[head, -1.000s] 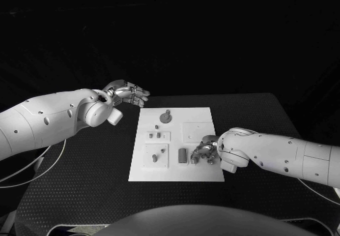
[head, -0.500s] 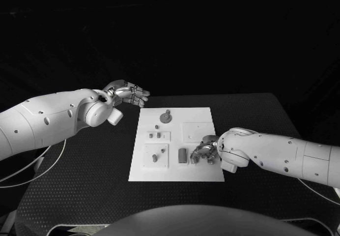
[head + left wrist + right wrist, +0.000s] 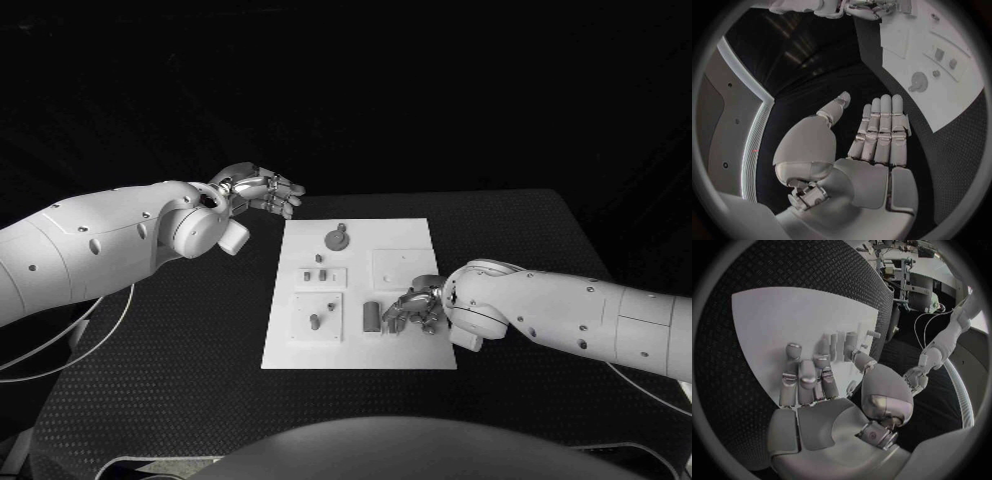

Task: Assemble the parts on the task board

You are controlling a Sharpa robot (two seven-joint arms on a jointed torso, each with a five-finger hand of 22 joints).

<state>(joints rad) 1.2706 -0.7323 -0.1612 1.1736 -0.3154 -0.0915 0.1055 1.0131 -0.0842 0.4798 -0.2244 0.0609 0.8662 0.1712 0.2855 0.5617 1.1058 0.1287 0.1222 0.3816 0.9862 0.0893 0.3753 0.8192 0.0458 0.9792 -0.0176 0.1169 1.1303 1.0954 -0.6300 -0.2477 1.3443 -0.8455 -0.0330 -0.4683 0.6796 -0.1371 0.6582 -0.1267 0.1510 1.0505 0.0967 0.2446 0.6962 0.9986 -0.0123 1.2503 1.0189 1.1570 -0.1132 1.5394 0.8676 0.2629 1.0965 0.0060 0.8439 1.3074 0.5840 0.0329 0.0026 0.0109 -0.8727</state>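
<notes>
Head camera overhead; wrist cameras close; all share task board (image 3: 361,290).

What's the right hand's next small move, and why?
Probably open the right hand a little further and lift it away from the upright grey part beside it: the hand hovers over the task board holding nothing, while the left hand sits open off the board.

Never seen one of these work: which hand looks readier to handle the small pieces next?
Probably the right hand: it is already over the task board beside a part, while the left hand hangs open off the board.
</notes>
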